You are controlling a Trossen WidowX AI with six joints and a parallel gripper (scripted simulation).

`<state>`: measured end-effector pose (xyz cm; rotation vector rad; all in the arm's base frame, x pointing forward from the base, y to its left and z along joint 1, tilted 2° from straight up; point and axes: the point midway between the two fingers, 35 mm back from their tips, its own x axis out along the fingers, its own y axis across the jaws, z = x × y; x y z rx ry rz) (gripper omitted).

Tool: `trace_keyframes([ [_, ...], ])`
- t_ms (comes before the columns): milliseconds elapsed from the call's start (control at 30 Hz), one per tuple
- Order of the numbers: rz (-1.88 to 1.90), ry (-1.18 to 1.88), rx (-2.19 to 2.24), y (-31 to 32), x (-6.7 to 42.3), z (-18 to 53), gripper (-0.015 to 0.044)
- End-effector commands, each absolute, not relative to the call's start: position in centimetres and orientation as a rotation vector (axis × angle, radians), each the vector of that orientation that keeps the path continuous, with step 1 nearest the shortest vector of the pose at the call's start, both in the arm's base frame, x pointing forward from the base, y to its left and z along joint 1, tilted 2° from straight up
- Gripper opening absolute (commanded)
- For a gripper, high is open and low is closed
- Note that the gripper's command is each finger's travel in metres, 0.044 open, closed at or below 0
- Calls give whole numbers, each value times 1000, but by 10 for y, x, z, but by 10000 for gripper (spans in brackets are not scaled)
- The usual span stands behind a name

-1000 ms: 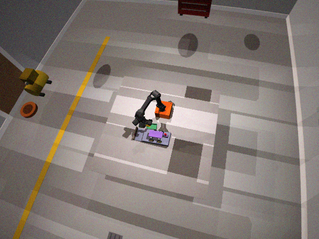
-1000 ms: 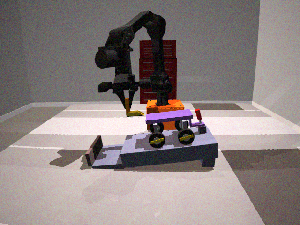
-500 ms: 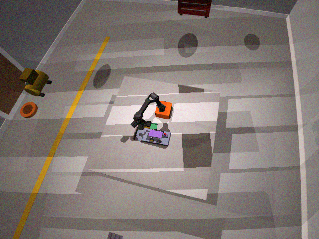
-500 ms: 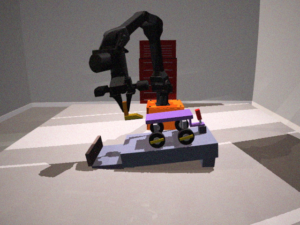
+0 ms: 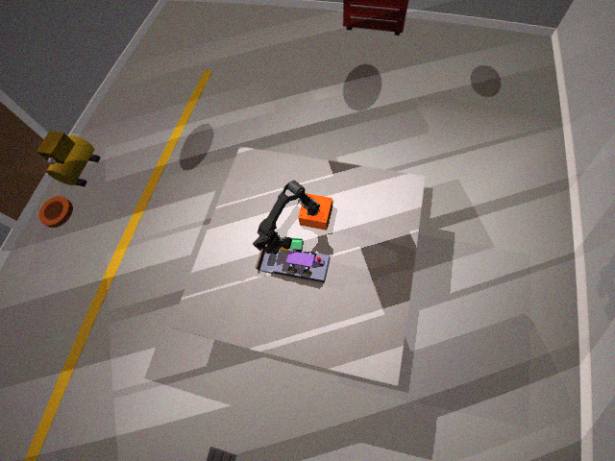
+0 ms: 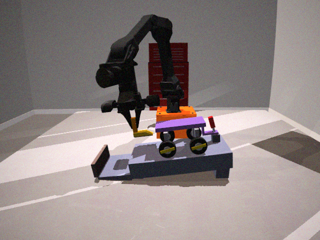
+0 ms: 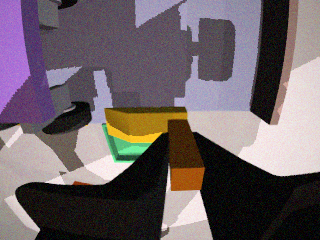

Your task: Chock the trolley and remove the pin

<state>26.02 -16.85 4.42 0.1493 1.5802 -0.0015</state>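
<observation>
My gripper point(image 6: 134, 123) point(image 7: 179, 138) is shut on the orange handle point(image 6: 133, 123) point(image 7: 184, 156) of the yellow chock point(image 6: 142, 133) point(image 7: 143, 122). It holds the chock in the air, behind the ramp and left of the trolley's downhill end. The trolley has a purple deck point(image 6: 180, 123) point(image 5: 299, 258) point(image 7: 22, 60) and stands on the grey-blue ramp point(image 6: 178, 160) point(image 7: 167, 40). Its near wheels point(image 6: 167, 149) point(image 6: 198, 145) rest on the ramp. The red-headed stop pin point(image 6: 211, 121) point(image 5: 318, 259) stands at the uphill end. The green tray point(image 5: 296, 244) point(image 7: 124, 150) lies under the chock in the wrist view.
A brown end board point(image 6: 100, 160) point(image 7: 275, 54) closes the ramp's low end. The arm's orange base point(image 6: 162, 115) point(image 5: 315, 210) stands behind the trolley. A red cabinet point(image 6: 178, 54) is at the back wall. A yellow machine point(image 5: 66, 156) and an orange ring point(image 5: 55, 210) lie far off.
</observation>
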Motion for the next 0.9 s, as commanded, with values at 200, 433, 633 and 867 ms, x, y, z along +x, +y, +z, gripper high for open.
trace_keyframes([
  [200,-3,1578,156,-165,260,15,0],
  [433,-3,1578,157,-162,260,10,0],
  [633,-3,1578,157,-156,261,11,0],
  [867,-2,1578,157,-147,261,12,0],
])
